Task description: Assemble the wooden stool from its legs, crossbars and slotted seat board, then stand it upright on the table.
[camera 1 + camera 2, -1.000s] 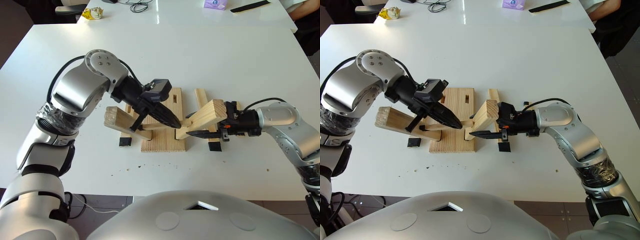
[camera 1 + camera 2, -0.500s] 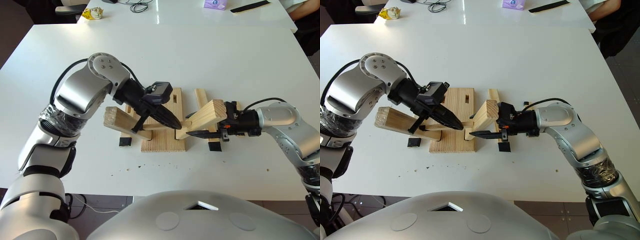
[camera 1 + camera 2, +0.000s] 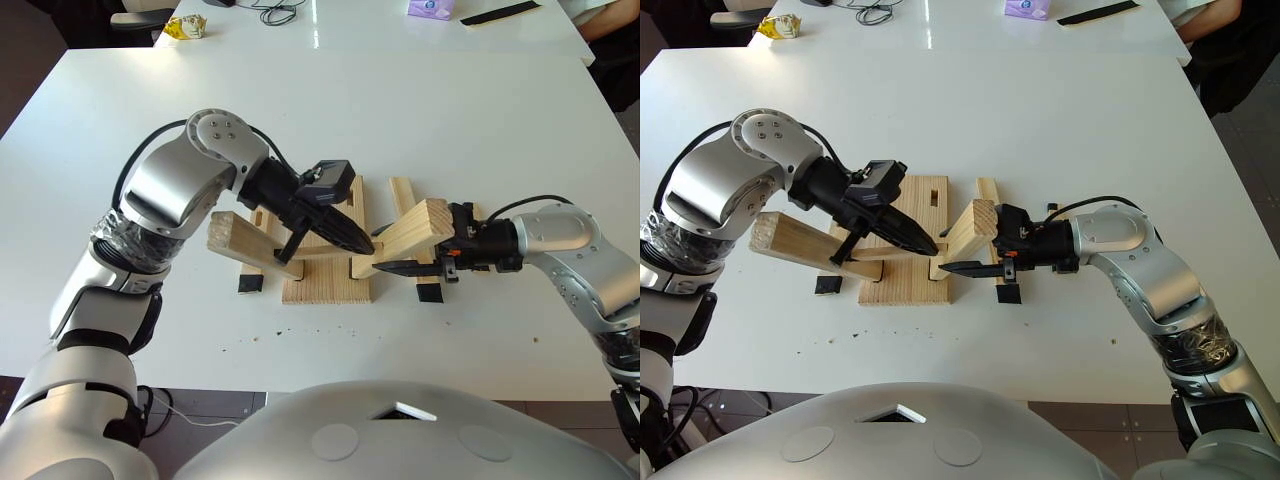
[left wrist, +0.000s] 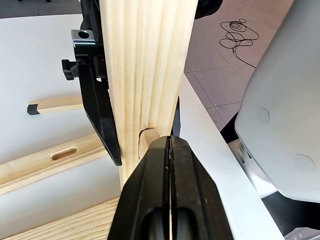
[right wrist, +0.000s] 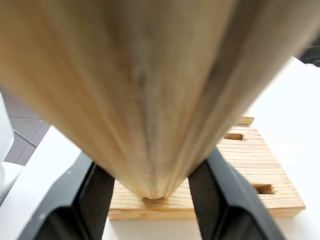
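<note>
Rightward over the seat board point(image 3: 325, 285) slid my closed left end effector point(image 3: 362, 243), toward the leg point(image 3: 418, 226) my right end effector point(image 3: 392, 260) gripped.

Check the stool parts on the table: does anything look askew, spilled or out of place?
The thick leg held in the right gripper leans at a slant, its lower end at the edge of the seat board, so it is not upright. Small dark specks lie scattered on the table in front of the board.

1 slotted seat board point(image 3: 330, 285), 2 thick wooden legs point(image 3: 232, 240), 2 small black pieces point(image 3: 250, 284).
</note>
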You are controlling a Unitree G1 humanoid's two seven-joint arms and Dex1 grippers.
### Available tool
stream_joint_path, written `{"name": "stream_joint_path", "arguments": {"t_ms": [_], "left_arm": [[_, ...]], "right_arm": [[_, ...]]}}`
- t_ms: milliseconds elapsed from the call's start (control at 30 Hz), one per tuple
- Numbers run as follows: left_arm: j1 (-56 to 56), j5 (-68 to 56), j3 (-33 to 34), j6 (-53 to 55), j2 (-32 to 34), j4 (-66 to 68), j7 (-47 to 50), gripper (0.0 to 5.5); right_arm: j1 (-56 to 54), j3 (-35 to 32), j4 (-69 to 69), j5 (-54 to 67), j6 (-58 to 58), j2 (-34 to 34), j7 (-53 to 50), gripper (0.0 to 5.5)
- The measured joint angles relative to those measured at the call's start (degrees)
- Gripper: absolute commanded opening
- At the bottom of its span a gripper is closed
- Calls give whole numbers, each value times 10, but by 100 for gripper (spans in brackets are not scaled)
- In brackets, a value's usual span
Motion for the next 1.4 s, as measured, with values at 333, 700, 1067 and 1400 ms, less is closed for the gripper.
{"name": "stream_joint_path", "arguments": {"t_ms": [333, 700, 1067, 1400], "left_arm": [[6, 2, -3, -11, -3, 2, 10, 0], [10, 2, -8, -11, -7, -3, 24, 0], [13, -2, -8, -13, -12, -2, 39, 0], [-111, -100, 150, 118, -122, 42, 194, 0]], "right_arm": [[0, 0, 2, 0, 0, 0, 1, 204], [-2, 0, 5, 0, 0, 0, 3, 204], [-2, 0, 5, -1, 0, -2, 3, 204], [-3, 3, 2, -3, 0, 2, -3, 204]]}}
